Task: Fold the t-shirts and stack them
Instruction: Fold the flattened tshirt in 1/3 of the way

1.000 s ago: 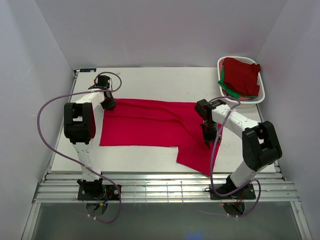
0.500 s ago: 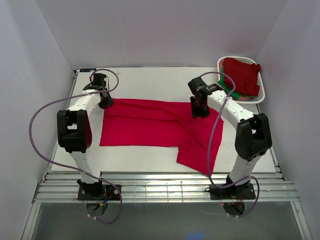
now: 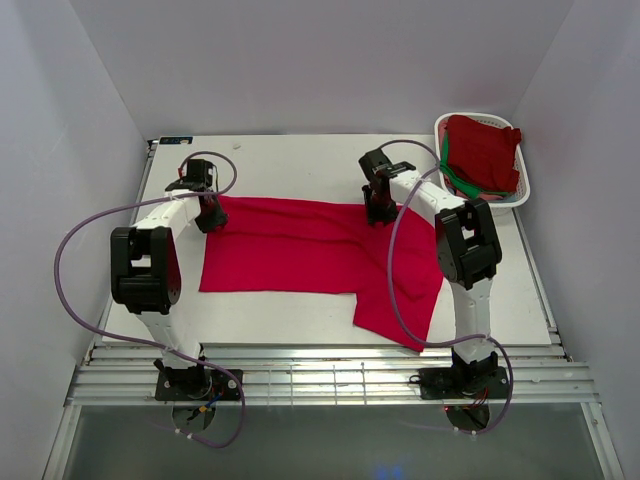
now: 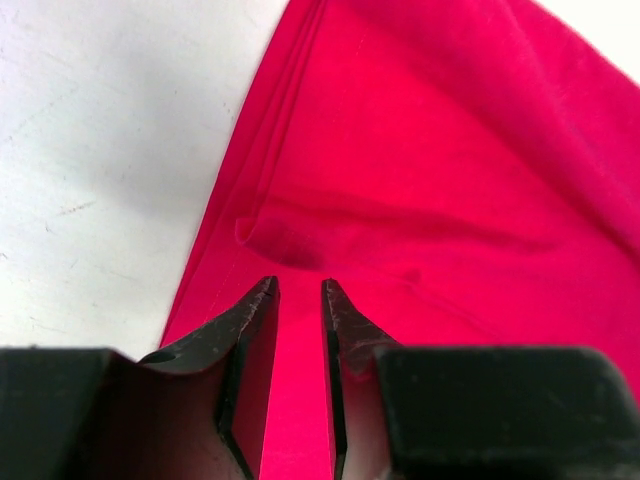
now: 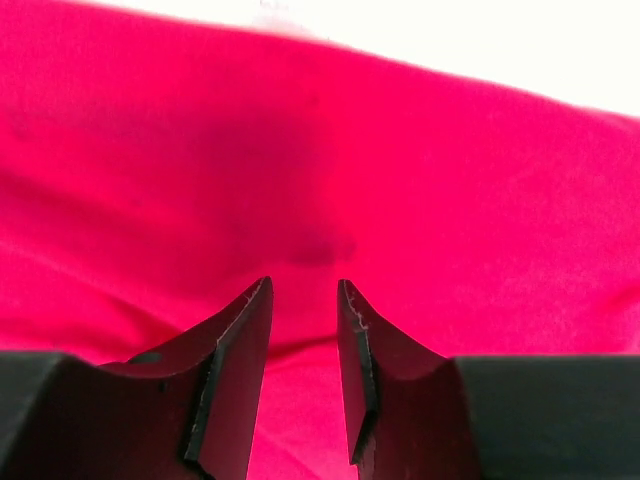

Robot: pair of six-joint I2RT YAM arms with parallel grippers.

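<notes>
Seen from the top camera, the crimson t-shirt (image 3: 300, 255) lies spread flat across the middle of the white tabletop (image 3: 300, 160). Its long body runs from 9 o'clock to 3 o'clock, and one broad flap drops toward 5 o'clock, close to the near edge.

The left claw (image 3: 210, 215) sits at the shirt's 10 o'clock corner, low over the cloth. Its wrist camera shows the left claw (image 4: 298, 290) released. The two dark fingers are only a narrow slit apart, red cloth (image 4: 450, 180) shows between them, and a small pucker sits just past the tips. Bare tabletop (image 4: 100, 150) fills that view from 9 to 11 o'clock, so the claw is right by the shirt's edge.

The right claw (image 3: 378, 210) is down on the far hem at about 1 o'clock of the shirt. Up close, the right claw (image 5: 303, 290) is released too, with a slightly wider gap, and crimson fabric (image 5: 400, 180) spreads beneath and ahead of it. A strip of white tabletop (image 5: 450, 30) runs along 12 o'clock. Whether either set of tips actually touches the cloth is hard to call from these angles.

At 2 o'clock, in the far corner, the white basket (image 3: 522, 192) holds dark red shirts (image 3: 485, 150) heaped on top. A green shirt (image 3: 452, 175) peeks out under them at the basket's 8 o'clock side.
</notes>
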